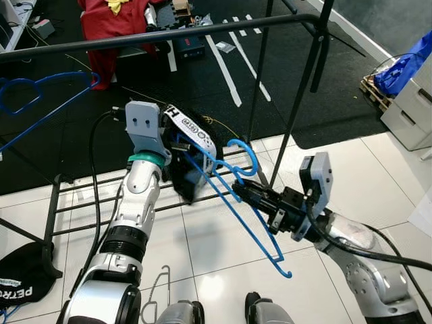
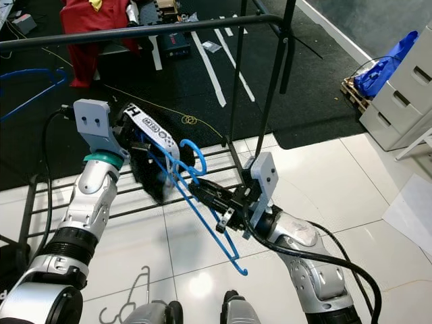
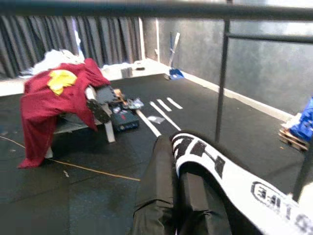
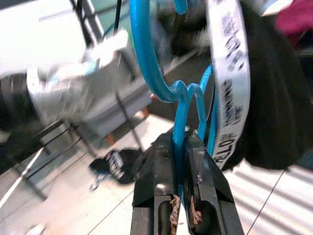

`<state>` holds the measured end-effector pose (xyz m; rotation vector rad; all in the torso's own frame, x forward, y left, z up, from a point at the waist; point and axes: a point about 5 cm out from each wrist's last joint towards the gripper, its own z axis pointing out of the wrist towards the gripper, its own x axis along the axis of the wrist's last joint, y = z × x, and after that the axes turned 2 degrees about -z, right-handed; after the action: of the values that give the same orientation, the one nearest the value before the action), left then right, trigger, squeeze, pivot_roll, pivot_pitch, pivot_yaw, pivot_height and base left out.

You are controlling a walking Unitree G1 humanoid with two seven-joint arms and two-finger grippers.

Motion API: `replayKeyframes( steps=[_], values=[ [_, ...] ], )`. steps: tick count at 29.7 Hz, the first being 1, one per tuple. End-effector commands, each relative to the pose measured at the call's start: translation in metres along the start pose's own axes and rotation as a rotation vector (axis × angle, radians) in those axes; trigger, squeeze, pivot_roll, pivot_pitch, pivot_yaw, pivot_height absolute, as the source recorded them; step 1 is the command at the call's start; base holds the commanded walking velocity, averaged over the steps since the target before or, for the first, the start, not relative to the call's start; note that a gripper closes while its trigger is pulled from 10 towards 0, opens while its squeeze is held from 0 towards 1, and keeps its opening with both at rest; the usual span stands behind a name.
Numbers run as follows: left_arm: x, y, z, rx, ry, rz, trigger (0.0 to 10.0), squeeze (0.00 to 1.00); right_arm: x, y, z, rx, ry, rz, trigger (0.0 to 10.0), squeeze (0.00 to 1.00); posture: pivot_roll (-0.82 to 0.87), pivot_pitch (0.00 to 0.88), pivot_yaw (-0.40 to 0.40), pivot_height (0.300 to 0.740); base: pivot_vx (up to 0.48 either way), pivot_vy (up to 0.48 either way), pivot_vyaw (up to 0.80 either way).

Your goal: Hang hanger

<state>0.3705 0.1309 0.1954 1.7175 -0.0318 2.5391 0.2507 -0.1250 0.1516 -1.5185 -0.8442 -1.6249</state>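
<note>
Far left, by the rail's left end: second blue hanger (image 1: 40,101) already hooked on the black rack rail (image 1: 169,34). Low at left, on the tiled floor: black cap (image 1: 20,280) and a grey wire hanger (image 1: 156,287).

Left of centre: left pincer (image 1: 177,138) raised below the rail, buried in a black garment (image 1: 182,175) with a white printed band (image 1: 192,129); finger state cannot be told. Garment draped over the blue hanger (image 1: 239,202).

Centre to right: right pincer (image 4: 183,161) clenched on the blue hanger's neck, just under the hook (image 1: 244,156). Hanger held in mid-air, tilted, hook uppermost, below the rail and not yet on it.

Handling, as judged: thin plastic hanger, light and fairly stiff, smooth enough to twist in the grip. Garment soft, likely to slide off the sloping arm. Neck below the hook judged the correct hold, leaving the hook free for the rail.

View differences: right wrist view confirms both fingers pressed on the neck, unclear from the head views. Left wrist view gives the rail overhead and a red cloth (image 3: 54,98) heaped on a bench beyond. Head views give hook-to-rail relation.
</note>
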Motion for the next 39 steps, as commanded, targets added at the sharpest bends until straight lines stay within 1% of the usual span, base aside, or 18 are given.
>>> replayKeyframes(
  steps=[1,8,9,17,18,19,20,22,23,25,26,28,29,31,32,33,34,39],
  values=[
    [0.002,-0.003,0.003,0.018,-0.001,0.009,0.0,0.0,-0.01,-0.004,-0.001,0.012,-0.027,0.013,10.0,0.0,-0.03,0.1,0.108,0.74,0.0,0.0,0.0],
    [0.01,-0.001,0.007,0.023,0.034,0.015,0.0,0.0,-0.026,-0.012,-0.005,0.036,-0.102,0.009,10.0,0.0,-0.03,0.102,0.11,0.74,0.0,0.0,0.0],
    [0.01,-0.009,0.007,0.07,0.03,0.052,0.0,0.0,-0.031,-0.015,-0.007,0.041,-0.119,0.018,10.0,0.0,-0.03,0.103,0.111,0.74,0.0,0.0,0.0],
    [0.008,-0.019,0.008,0.117,0.016,0.078,0.0,0.0,-0.035,-0.018,-0.01,0.028,-0.135,0.027,10.0,0.0,-0.03,0.104,0.112,0.74,0.0,0.0,0.0],
    [0.006,-0.029,0.006,0.135,0.007,0.081,0.0,0.0,-0.044,-0.011,-0.016,-0.085,-0.177,0.005,10.0,0.0,-0.03,0.106,0.11,0.74,0.0,0.0,0.0],
    [0.006,-0.029,0.006,0.135,0.007,0.081,0.0,0.0,-0.044,-0.011,-0.016,-0.085,-0.177,0.005,10.0,0.0,-0.03,0.106,0.11,0.74,0.0,0.0,0.0],
    [0.003,-0.042,0.002,0.164,-0.008,0.084,0.0,0.0,-0.052,-0.003,-0.024,-0.209,-0.211,-0.012,10.0,0.0,-0.03,0.107,0.11,0.74,0.0,0.0,0.0],
    [0.003,-0.042,0.002,0.164,-0.008,0.084,0.0,0.0,-0.052,-0.003,-0.024,-0.209,-0.211,-0.012,10.0,0.0,-0.03,0.107,0.11,0.74,0.0,0.0,0.0],
    [0.0,-0.055,-0.002,0.191,-0.02,0.1,0.0,0.0,-0.059,0.003,-0.032,-0.326,-0.222,-0.016,10.0,0.0,-0.03,0.107,0.108,0.74,0.0,0.0,0.0],
    [0.0,-0.055,-0.002,0.191,-0.02,0.1,0.0,0.0,-0.059,0.003,-0.032,-0.326,-0.222,-0.016,10.0,0.0,-0.03,0.107,0.108,0.74,0.0,0.0,0.0],
    [-0.001,-0.067,-0.007,0.208,-0.026,0.103,0.0,0.0,-0.059,0.012,-0.04,-0.46,-0.193,-0.034,10.0,0.0,-0.03,0.106,0.106,0.74,0.0,0.0,0.0],
    [-0.001,-0.067,-0.007,0.208,-0.026,0.103,0.0,0.0,-0.059,0.012,-0.04,-0.46,-0.193,-0.034,10.0,0.0,-0.03,0.106,0.106,0.74,0.0,0.0,0.0],
    [-0.002,-0.075,-0.011,0.205,-0.028,0.097,0.0,0.0,-0.053,0.021,-0.046,-0.59,-0.143,-0.066,10.0,0.0,-0.03,0.106,0.106,0.74,0.0,0.0,0.0],
    [-0.002,-0.075,-0.011,0.205,-0.028,0.097,0.0,0.0,-0.053,0.021,-0.046,-0.59,-0.143,-0.066,10.0,0.0,-0.03,0.106,0.106,0.74,0.0,0.0,0.0],
    [-0.003,-0.078,-0.015,0.192,-0.029,0.09,0.0,0.0,-0.045,0.031,-0.051,-0.703,-0.088,-0.107,10.0,0.0,-0.03,0.105,0.106,0.74,0.0,0.0,0.0],
    [-0.003,-0.078,-0.015,0.192,-0.029,0.09,0.0,0.0,-0.045,0.031,-0.051,-0.703,-0.088,-0.107,10.0,0.0,-0.03,0.105,0.106,0.74,0.0,0.0,0.0],
    [-0.006,-0.08,-0.021,0.178,-0.038,0.089,0.0,0.0,-0.033,0.038,-0.054,-0.784,-0.02,-0.134,10.0,0.0,-0.03,0.104,0.103,0.74,0.0,0.0,0.0],
    [-0.009,-0.081,-0.025,0.176,-0.049,0.089,0.0,0.0,-0.024,0.042,-0.053,-0.808,0.029,-0.143,10.0,0.0,-0.03,0.103,0.103,0.74,0.0,0.0,0.0]
  ],
)
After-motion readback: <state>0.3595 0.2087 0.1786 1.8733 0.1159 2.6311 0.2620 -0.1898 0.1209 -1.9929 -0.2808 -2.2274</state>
